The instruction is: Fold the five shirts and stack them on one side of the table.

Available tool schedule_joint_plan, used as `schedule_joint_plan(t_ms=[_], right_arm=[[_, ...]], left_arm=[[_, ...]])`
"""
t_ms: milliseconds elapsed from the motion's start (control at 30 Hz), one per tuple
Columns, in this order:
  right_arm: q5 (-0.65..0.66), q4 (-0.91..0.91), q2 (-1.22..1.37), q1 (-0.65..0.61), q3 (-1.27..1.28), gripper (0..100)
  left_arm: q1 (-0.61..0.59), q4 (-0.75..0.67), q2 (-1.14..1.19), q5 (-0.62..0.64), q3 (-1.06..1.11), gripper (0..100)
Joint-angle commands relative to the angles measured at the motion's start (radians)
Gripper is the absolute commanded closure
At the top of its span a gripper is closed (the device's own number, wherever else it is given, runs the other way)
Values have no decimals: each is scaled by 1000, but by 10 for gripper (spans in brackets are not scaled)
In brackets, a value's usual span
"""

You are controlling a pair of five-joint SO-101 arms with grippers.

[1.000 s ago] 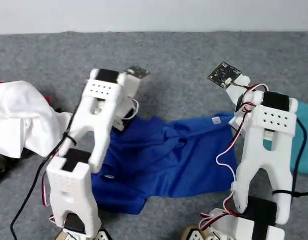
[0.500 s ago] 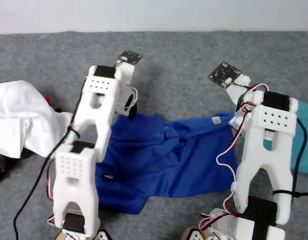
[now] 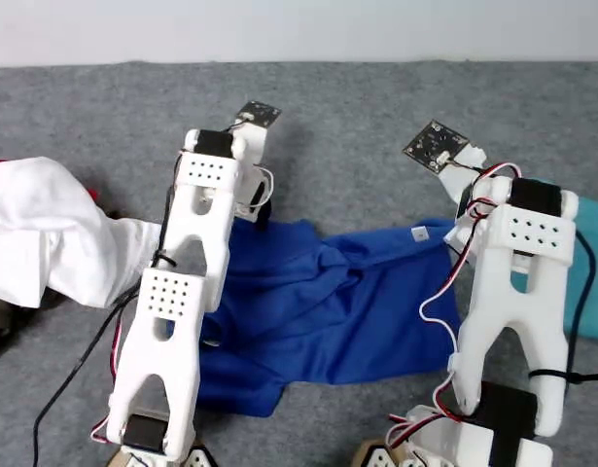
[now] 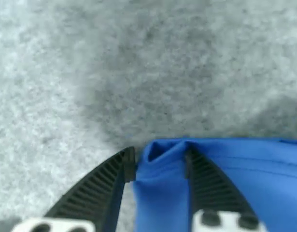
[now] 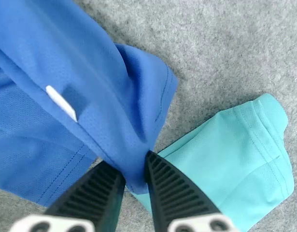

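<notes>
Steadily, across the last second, the left arm stretches out toward 12 o'clock. Its left tool (image 4: 159, 153) is closing on a folded corner of the crumpled royal-blue fabric shirt (image 3: 318, 311) on the grey felt-covered desk (image 3: 376, 117). The right arm keeps its place at 3 o'clock, with the right tool (image 5: 131, 166) pressed together on a bunched edge of the same shirt, just beside the teal fabric shirt (image 5: 225, 159). The blue shirt lies at the centre of the desk, wrinkled and not yet flat. A heaped white cloth garment (image 3: 46, 233) waits at 9 o'clock. I judge this to be the spreading step, with the first fold still to come.
</notes>
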Motion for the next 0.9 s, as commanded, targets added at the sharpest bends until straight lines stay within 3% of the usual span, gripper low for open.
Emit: schedule_joint_plan(t_ms=[0,200,467,633,867], right_arm=[[-11,7,-45,8,-9,988],[-11,7,-56,8,-17,988],[-12,-4,-143,7,-17,988],[-12,-33,-186,-8,-17,988],[-14,-288,-127,-33,-11,988]], left_arm=[[28,20,-5,-64,15,981],[25,20,-60,-80,12,988],[-32,8,-442,-81,8,988],[-103,-127,-634,-81,10,988],[-141,-387,-647,-87,16,988]])
